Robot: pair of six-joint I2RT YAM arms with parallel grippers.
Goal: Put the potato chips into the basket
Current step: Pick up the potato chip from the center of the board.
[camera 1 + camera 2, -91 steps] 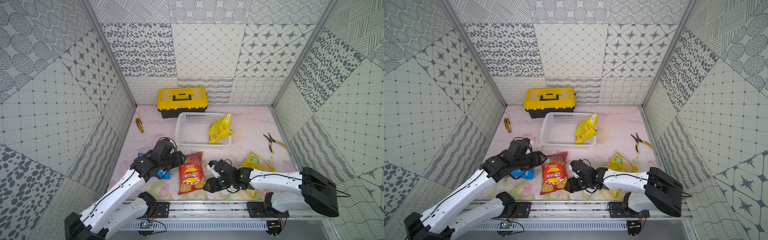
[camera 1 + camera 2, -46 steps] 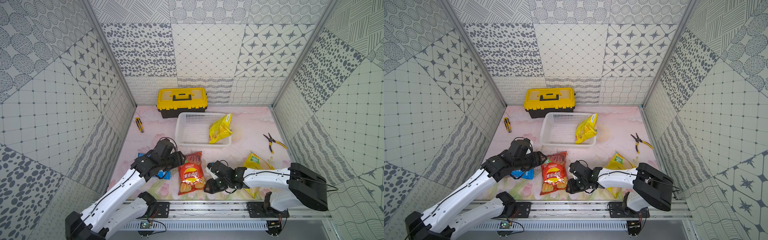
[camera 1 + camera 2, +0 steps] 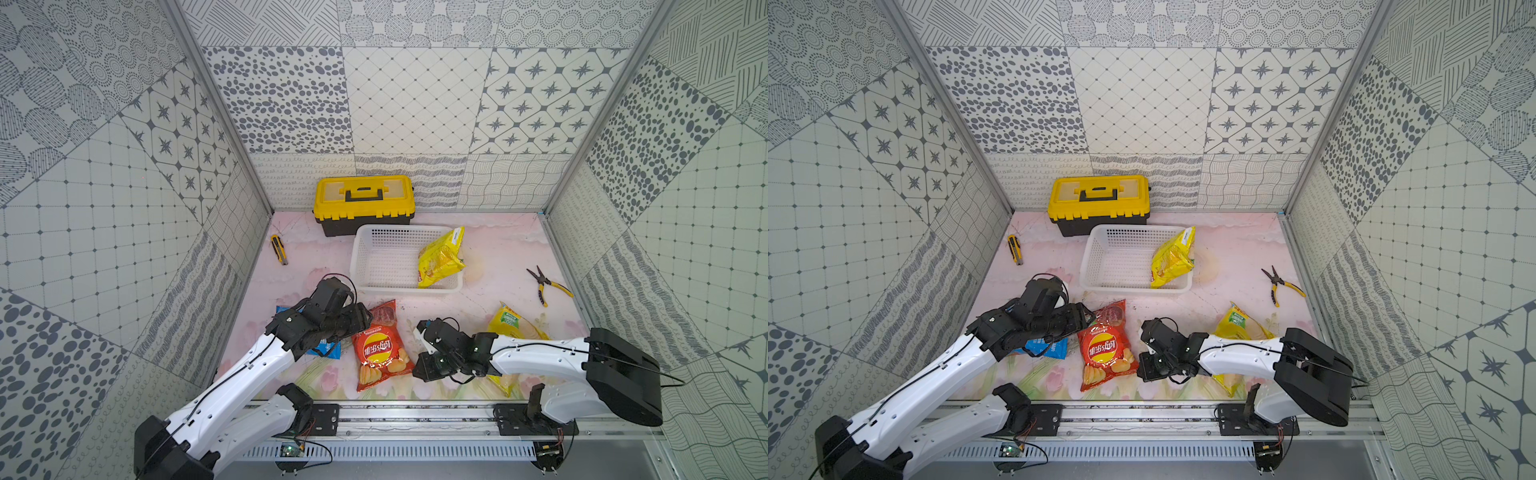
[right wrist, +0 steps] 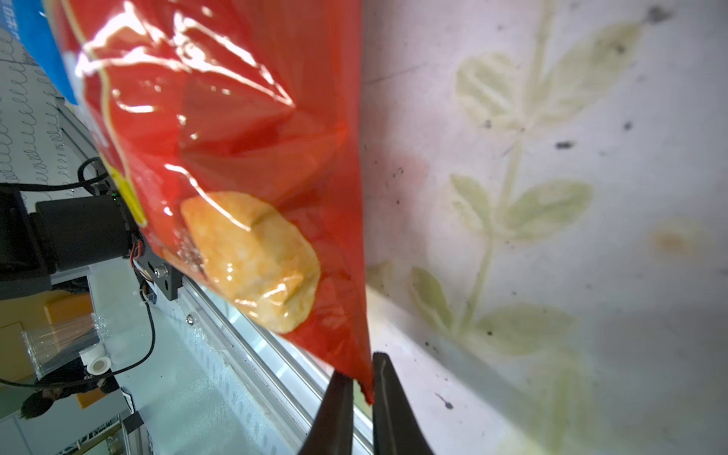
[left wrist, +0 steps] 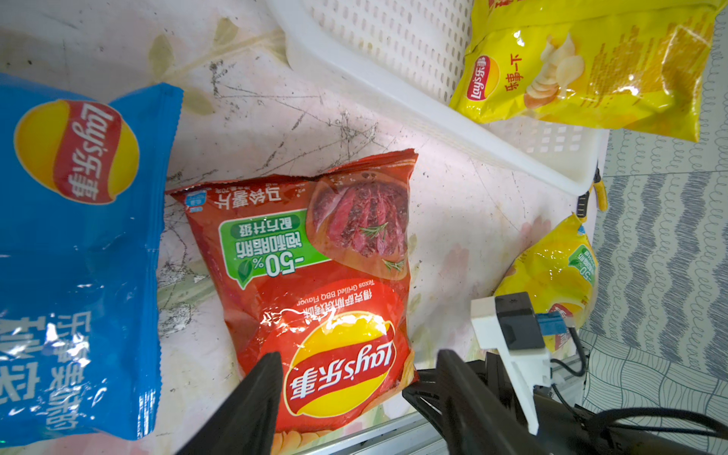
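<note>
A red bag of potato chips [image 3: 380, 347] [image 3: 1106, 347] lies flat near the table's front. My right gripper [image 4: 360, 372] [image 3: 415, 365] is shut on the bag's near right corner [image 4: 236, 138]. My left gripper [image 5: 358, 356] [image 3: 365, 320] hovers open over the same bag [image 5: 315, 275], its fingers astride the logo. A blue bag [image 3: 328, 349] [image 5: 71, 256] lies partly under the left arm. One yellow bag [image 3: 440, 257] [image 5: 583, 71] leans in the right end of the white basket [image 3: 390, 286] [image 3: 1092, 257]. Another yellow bag [image 3: 515, 324] lies behind the right arm.
A yellow-and-black toolbox [image 3: 363, 203] stands behind the basket against the back wall. A utility knife [image 3: 279, 249] lies at the left wall, and pliers [image 3: 546, 284] lie at the right. The metal rail [image 3: 415, 409] runs along the front edge.
The right gripper's jaws have closed onto the red bag's corner, and the right arm has edged a little to the left. The left arm has stayed still and open.
</note>
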